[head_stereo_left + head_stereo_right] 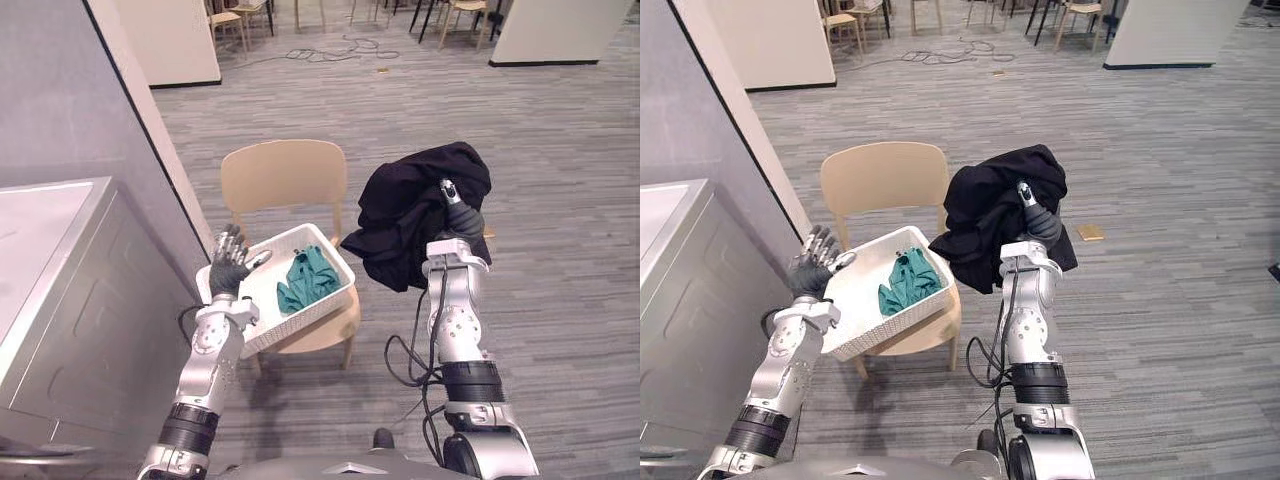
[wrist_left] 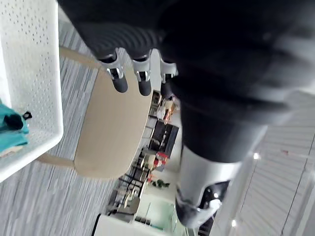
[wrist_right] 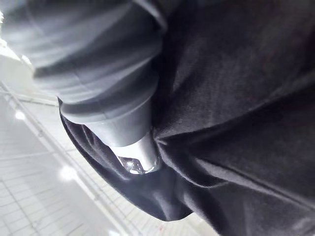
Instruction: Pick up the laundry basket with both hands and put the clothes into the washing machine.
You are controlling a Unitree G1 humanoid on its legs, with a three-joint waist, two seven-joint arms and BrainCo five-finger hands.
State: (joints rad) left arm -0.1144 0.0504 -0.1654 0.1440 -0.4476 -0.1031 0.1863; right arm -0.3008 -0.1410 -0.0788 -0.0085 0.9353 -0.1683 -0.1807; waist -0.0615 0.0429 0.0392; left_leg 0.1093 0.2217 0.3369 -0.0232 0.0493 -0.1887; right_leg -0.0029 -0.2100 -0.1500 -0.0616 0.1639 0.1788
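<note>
A white perforated laundry basket sits on the seat of a pale wooden chair, with a teal garment lying inside. My left hand is raised over the basket's left rim, open with straight fingers, touching nothing. My right hand is lifted to the right of the chair and is shut on a black garment. The garment hangs in the air in a bunch beside the basket. Its dark folds wrap round the hand in the right wrist view.
The silver washing machine stands at my left, top surface showing. A grey wall panel rises behind it. Open grey carpet lies to the right, with a small tan object on it. Chairs and tables stand far back.
</note>
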